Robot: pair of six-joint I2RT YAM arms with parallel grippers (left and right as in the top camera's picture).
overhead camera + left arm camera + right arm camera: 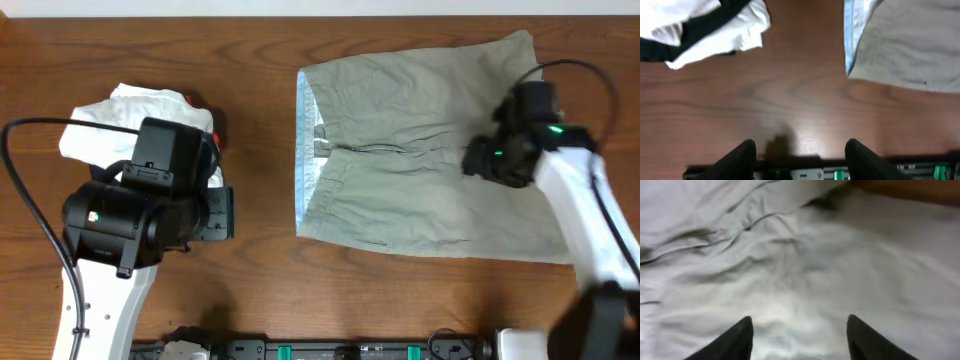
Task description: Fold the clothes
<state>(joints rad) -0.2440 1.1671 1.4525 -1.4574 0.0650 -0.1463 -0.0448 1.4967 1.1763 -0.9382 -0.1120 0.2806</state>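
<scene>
Finds the shorts (400, 150) spread flat and face up on the table (260, 290), with the zip fly (350, 148) just inside the waistband (306, 150) and both legs running straight away from it to the hems. Puts the long axis, then, from waistband to hems.

Shows the right gripper (798, 320) low over the cloth at the leg end, well away from the waistband and close to the hems. Fingers parted, grey-green fabric lying rumpled beneath, nothing pinched between them. Cannot tell whether the tips touch the cloth.

Shows the left gripper (800, 145) on the other side of the waistband, off the shorts and over bare wood. Fingers apart and empty there too, the waistband's near corner ahead and untouched. Leaves the pile of white and black garments (120, 120) farther out from the waistband, beyond the left gripper and no part of the fold.

Looks unfolded, so no first fold made yet. Probably calls for each arm to take its own end: right nearer the hems, left nearer the waistband. Needs, for a fold across the long axis, the hem edge carried over toward the waistband. Needs, for leg on leg, both grips along one long side.
</scene>
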